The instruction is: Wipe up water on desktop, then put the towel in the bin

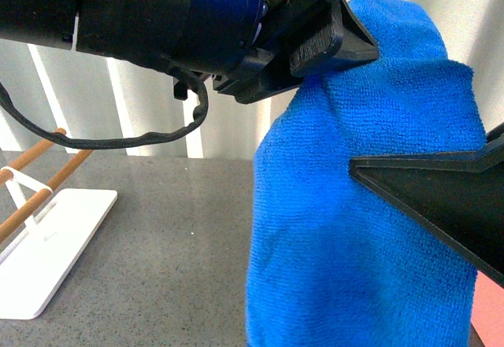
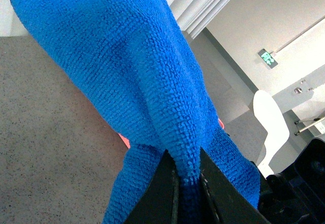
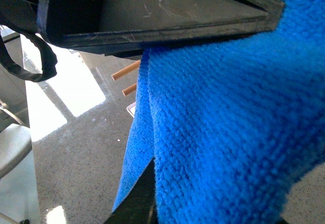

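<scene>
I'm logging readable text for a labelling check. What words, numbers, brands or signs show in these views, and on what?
No text reads clearly in any view.
Green sign on the wall, left wrist view: white marks, too small to read.
White rack base, front view: a faint grey mark, too blurred to read.
Towel: no label showing.
</scene>
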